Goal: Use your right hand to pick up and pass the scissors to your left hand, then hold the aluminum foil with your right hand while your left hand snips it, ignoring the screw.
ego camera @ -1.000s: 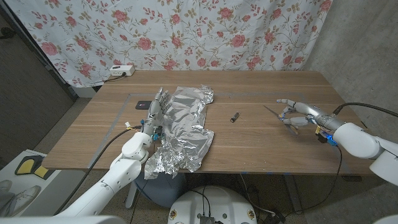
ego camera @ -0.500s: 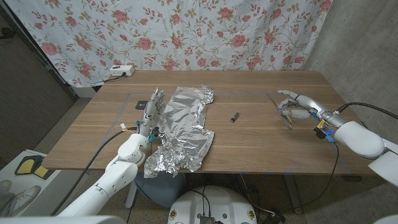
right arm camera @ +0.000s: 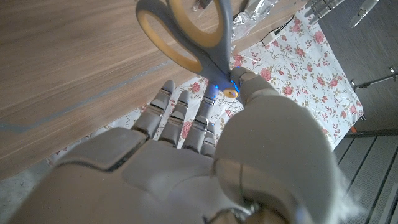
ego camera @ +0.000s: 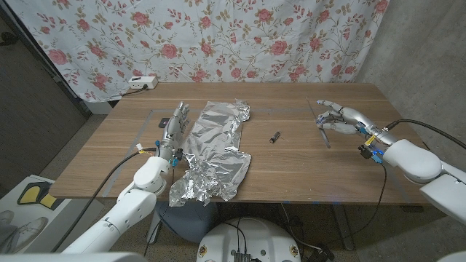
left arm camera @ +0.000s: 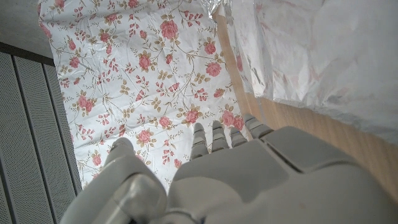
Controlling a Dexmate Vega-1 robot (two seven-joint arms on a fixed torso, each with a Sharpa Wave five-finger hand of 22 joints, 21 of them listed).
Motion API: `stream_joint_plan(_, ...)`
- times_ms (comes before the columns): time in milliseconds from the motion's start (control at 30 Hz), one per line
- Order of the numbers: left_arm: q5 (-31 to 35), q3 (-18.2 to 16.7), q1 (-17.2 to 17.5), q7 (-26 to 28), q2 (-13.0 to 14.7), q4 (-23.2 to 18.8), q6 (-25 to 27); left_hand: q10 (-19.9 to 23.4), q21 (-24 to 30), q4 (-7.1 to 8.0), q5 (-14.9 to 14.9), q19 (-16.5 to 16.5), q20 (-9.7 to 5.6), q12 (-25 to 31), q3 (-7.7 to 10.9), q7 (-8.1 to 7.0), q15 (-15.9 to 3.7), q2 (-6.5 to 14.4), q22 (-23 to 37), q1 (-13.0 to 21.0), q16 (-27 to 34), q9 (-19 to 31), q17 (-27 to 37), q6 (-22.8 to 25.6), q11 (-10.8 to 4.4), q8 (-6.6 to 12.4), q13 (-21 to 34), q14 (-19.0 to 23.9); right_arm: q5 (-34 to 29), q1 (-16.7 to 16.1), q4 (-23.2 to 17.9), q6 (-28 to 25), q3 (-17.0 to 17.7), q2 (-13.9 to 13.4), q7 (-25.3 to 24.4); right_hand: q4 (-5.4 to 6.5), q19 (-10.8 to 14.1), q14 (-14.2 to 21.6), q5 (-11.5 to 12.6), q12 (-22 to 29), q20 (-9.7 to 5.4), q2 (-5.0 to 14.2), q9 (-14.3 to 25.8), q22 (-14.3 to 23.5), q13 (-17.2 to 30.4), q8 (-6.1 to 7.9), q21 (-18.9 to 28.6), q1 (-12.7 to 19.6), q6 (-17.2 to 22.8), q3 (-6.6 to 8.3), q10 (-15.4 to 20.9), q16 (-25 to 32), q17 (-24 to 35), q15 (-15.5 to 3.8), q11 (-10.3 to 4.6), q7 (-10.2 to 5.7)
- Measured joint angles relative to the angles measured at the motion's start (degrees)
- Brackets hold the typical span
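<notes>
The right hand (ego camera: 341, 119) held the scissors (ego camera: 322, 127) pinched above the table's right side, presumably for handover, while the empty left hand (ego camera: 175, 125) waited, fingers extended, beside the aluminum foil (ego camera: 211, 149).

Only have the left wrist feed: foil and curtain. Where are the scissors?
Observer: In the right robot hand, over the table's right side. The right wrist view shows the thumb and a finger pinching the scissors just below the handle loop.
Operator: Is the left robot hand on the foil?
Observer: No. The left robot hand stands beside the left edge of the foil, fingers extended, holding nothing.
Operator: Anything between the two?
Observer: A small dark screw lies on the wood between the foil and the right robot hand, apart from both.
</notes>
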Motion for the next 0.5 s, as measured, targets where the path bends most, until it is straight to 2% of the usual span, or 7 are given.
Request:
stream_joint_plan(167, 0.9, 0.0, 0.0, 0.7, 0.1, -0.6, 0.3, 0.0, -0.3, -0.49, 0.0, -1.3, -0.70, 0.0, 0.02, 0.03, -0.43, 0.0, 0.0, 0.0, 0.0, 0.0, 0.0, 1.4, 0.00, 0.45, 0.0, -1.7, 1.9, 1.1, 0.3, 1.8, -1.5, 0.4, 0.0, -0.08, 0.0, 0.0, 0.0, 0.2, 0.00, 0.01, 0.0, 0.0, 0.0, 0.00, 0.0, 0.0, 0.0, 0.08, 0.0, -0.3, 0.0, 0.00, 0.00, 0.00)
stream_joint_plan(500, 2.5, 1.1, -1.4, 0.9, -0.4, -0.6, 0.6, 0.2, -0.3, -0.49, 0.0, -1.9, -0.80, 0.0, 0.01, 0.31, -0.41, 0.0, 0.0, 0.0, 0.0, 0.0, 0.0, 1.7, -0.22, 0.46, 0.0, -1.6, 3.9, 2.5, 0.4, 4.2, -3.5, 0.6, -1.2, -0.23, -0.2, 0.0, 0.3, 0.2, 0.21, -0.09, 0.0, 0.0, 0.0, 0.00, 0.0, -0.8, -0.2, 0.24, 0.0, -0.3, 0.0, 0.00, 0.00, 0.22)
